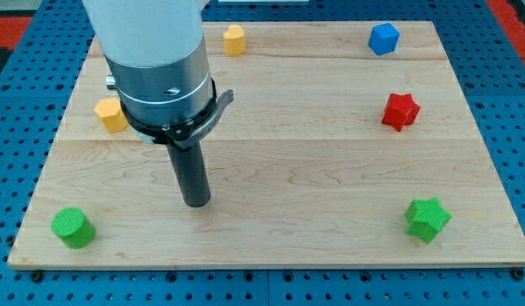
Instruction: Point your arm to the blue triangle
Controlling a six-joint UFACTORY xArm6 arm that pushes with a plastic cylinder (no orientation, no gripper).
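The blue triangle is hidden behind my arm's grey body in the camera view. My tip (196, 202) rests on the wooden board (330, 170), left of centre and toward the view's bottom. The green cylinder (72, 227) lies to the tip's left, near the board's bottom-left corner. An orange block (110, 114) sits up and to the left of the tip, beside the arm's body.
A yellow block (234, 39) sits at the board's top edge. A blue block (383, 38) is at the top right. A red star (400, 110) is at the right. A green star (427, 218) is at the bottom right.
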